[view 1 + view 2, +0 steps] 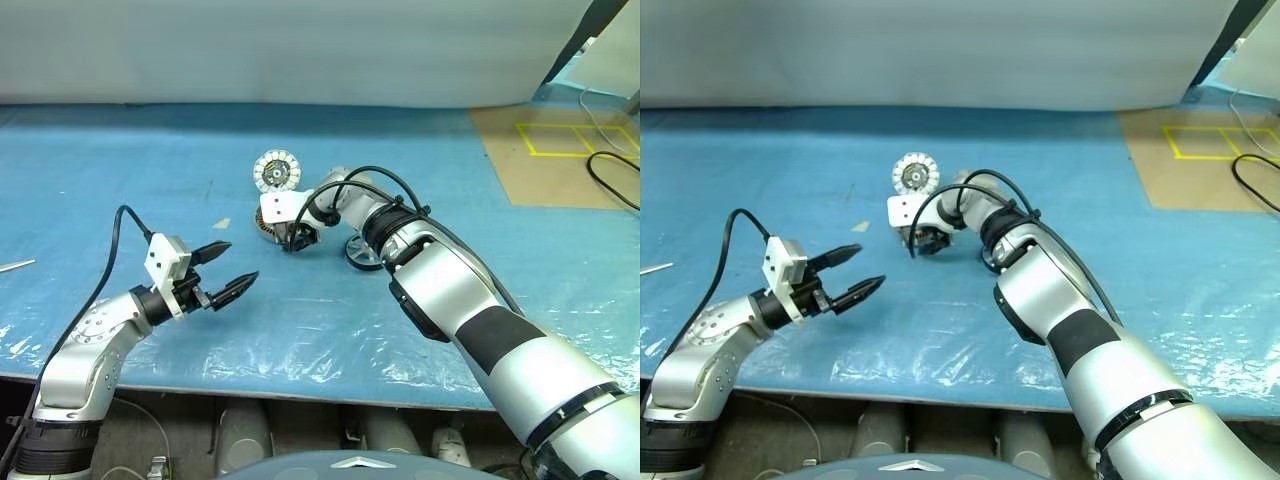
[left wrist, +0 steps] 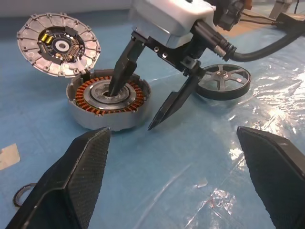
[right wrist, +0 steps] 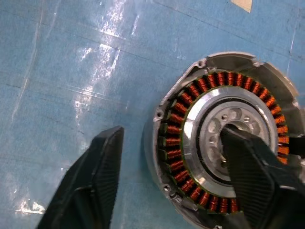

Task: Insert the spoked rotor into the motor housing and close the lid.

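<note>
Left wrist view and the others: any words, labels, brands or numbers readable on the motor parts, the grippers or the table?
None can be read.
The lid carries a small circuit board whose markings are too small to read.
The motor housing, spoked rotor and both grippers show no lettering.

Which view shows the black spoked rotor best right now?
The left wrist view: the black, silver-spoked rotor lies unobstructed on the blue sheet. In both head views the right arm partly hides it, leaving an edge visible.

The right pincer (image 2: 136,107) hides part of the motor housing (image 2: 107,102); its arm covers the spoked rotor's (image 1: 362,256) upper rim.
</note>
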